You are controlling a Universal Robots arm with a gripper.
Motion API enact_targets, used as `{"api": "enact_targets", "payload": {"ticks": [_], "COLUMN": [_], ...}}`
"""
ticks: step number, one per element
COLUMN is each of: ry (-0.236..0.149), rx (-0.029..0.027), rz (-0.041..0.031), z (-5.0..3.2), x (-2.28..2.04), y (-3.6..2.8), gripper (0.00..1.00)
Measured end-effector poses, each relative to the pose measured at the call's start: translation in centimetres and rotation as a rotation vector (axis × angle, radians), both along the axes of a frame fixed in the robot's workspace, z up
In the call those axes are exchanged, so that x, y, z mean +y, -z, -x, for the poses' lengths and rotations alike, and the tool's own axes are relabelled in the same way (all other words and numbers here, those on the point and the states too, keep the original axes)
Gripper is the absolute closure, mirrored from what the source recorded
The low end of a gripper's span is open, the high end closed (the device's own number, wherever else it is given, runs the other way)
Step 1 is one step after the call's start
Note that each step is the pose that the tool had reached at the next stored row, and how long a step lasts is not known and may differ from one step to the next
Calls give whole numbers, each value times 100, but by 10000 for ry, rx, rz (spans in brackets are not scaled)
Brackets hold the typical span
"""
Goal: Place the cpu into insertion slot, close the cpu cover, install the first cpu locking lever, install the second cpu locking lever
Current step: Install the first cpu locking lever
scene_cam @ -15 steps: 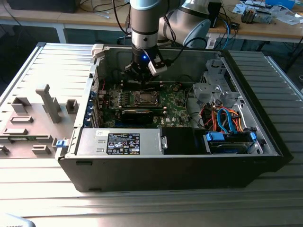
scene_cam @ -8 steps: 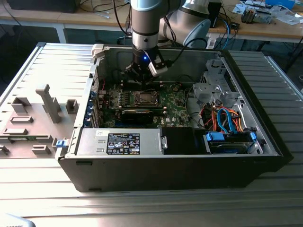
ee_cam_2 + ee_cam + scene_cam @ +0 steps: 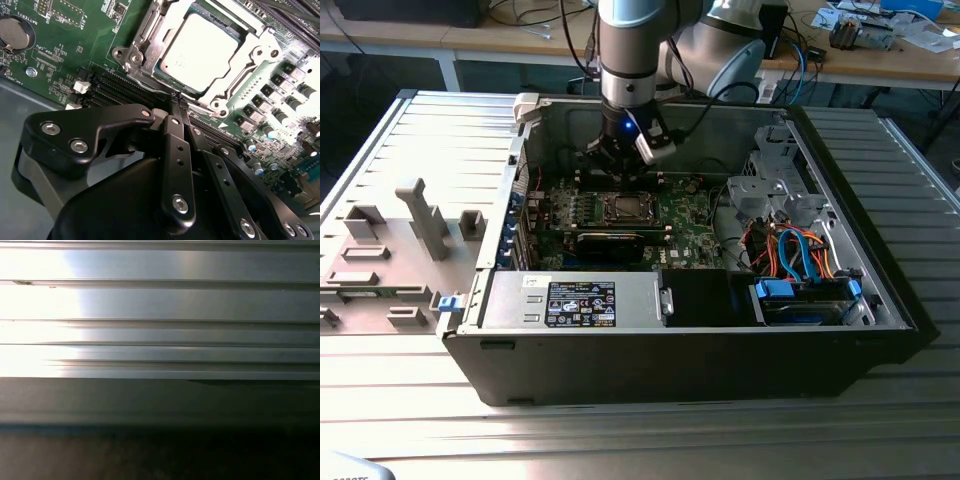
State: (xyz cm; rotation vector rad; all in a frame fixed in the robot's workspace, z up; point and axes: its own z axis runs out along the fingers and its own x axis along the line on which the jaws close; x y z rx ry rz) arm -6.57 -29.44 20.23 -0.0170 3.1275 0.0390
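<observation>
We see the arm (image 3: 630, 60) reaching straight down into the open computer case (image 3: 680, 340), its gripper (image 3: 178, 101) with jaws clenched empty, just beside the cpu cover (image 3: 220, 80) lying shut over the cpu (image 3: 202, 52) in the insertion slot (image 3: 623, 208).

Arm upright, jaws apparently together.

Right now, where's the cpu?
The cpu sits in the insertion slot on the green board, under the closed cpu cover, just beyond the gripper in the second wrist view.
</observation>
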Motion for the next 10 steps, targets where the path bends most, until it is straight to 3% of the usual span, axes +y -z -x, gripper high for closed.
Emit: {"api": "enact_targets", "payload": {"ticks": [10], "ry": [1], "rx": [2], "rz": [2], "z": [-16], "x": [-1], "y": [39], "gripper": [89]}}
